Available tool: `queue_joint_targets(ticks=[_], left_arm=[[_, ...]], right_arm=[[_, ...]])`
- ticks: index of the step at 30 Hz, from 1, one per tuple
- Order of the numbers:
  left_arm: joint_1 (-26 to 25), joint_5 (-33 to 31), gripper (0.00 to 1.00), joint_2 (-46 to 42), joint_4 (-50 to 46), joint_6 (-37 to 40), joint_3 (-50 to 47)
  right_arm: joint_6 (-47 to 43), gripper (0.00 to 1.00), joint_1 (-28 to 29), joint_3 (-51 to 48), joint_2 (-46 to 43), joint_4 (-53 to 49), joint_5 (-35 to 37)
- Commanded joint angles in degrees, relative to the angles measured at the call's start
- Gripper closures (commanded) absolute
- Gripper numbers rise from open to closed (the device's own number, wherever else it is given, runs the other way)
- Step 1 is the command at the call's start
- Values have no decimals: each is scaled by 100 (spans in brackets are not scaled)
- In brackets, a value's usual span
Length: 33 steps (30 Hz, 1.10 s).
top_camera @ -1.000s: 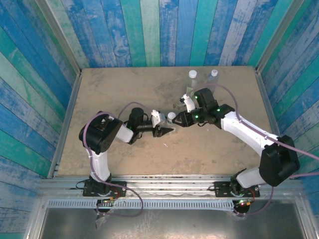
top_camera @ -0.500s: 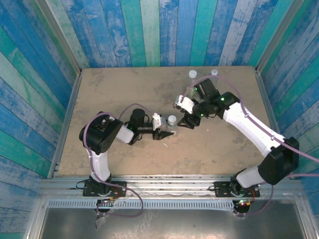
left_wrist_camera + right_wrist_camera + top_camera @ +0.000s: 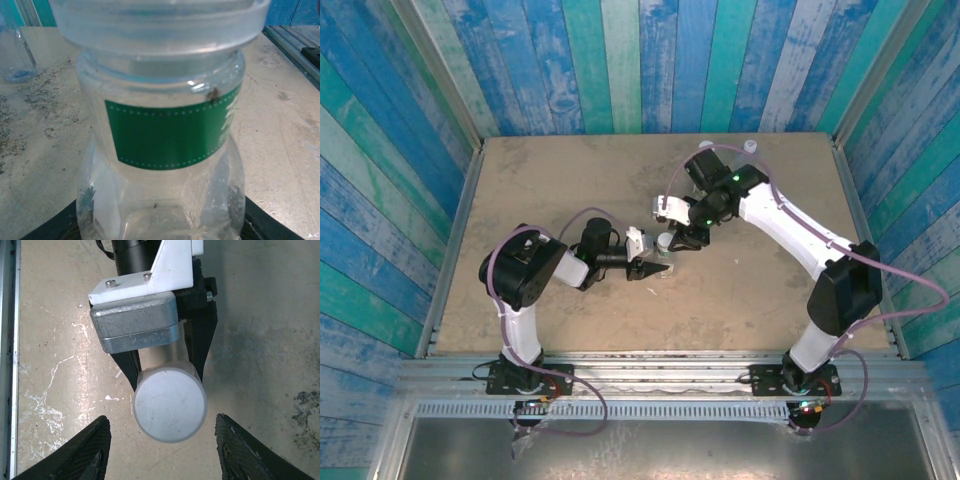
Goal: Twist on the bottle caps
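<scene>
One capped bottle (image 3: 160, 150), pinched in left gripper (image 3: 166, 376) — right gripper (image 3: 161, 420) spread, seemingly just above its cap (image 3: 170, 404)

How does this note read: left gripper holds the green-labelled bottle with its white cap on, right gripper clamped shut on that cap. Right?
One error. The right gripper is not clamped on the white cap: the right wrist view shows its fingers open, standing clear on either side of it. The rest stands: the left gripper holds the green-labelled bottle, cap on.
</scene>
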Motion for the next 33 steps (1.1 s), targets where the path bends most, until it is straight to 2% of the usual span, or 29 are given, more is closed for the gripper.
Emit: queue_joint_targets(ticks=[1,7,13,17,25,29,33], left_arm=[[-56,6,46,111,-631,40,-33],[-63,35,46,112,-678,62,-5],[-60,41,46,125,-693,52,5],[-61,42,46,142,-718,62,21],[-63,16,46,138,-714,27,30],[-67,-41,47,134,-639,-40,13],[-58,-160,47,138,-566,-130,0]], right_arm=[[-182,44,161,183,139,-231,-95],[-229,44,183,265,318,-196,-177],[-191,49,182,324,496,-196,-159],[-165,48,184,340,540,-177,-54],[52,57,169,199,425,-156,29],[663,61,203,151,379,31,279],[2240,65,230,0,301,457,977]])
